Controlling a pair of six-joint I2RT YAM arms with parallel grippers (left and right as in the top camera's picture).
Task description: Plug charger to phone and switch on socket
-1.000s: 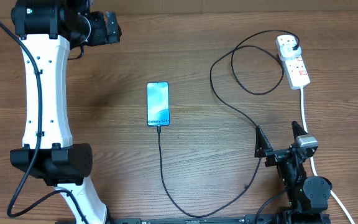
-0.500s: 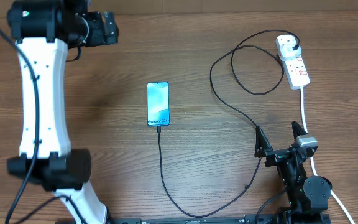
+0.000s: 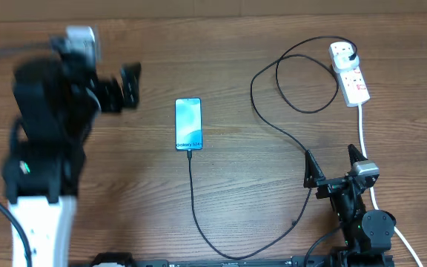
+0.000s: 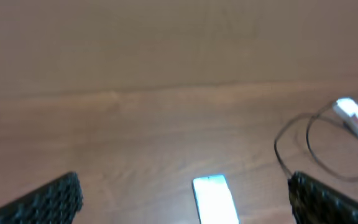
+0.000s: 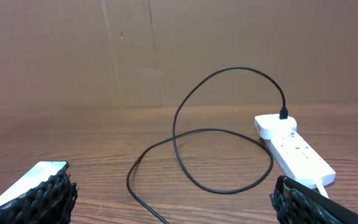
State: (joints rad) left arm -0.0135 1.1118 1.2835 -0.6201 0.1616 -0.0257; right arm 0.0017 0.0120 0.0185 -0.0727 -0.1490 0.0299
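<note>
Here, the charger (image 3: 191,185) is sitting with its connector tip in the near end of the phone (image 3: 188,122), which is lying face up a little left of the counter's centre. The black cable is running toward the near edge, curving right, looping, and ending at its plug in the far end of the socket (image 3: 349,71), close to the far right corner.

The left gripper (image 3: 128,87), blurred in the overhead view, is hanging over the far left part of the counter, fingers spread wide and holding nothing. The right gripper (image 3: 330,159) is sitting toward the near right corner, fingers likewise parted and empty, with the thick white cord (image 3: 363,130) passing just beside it.

Judging from this layout, switching on the socket is the step in hand, and the right arm is the better placed. Closing the fingers first is advisable, so that one blunt tip is doing the pressing on the red-marked top face. So is approaching along the right edge, outside the cable loop, and pushing straight down, so nothing is tugging the connector or sliding the strip. The switch position is too small to tell.
</note>
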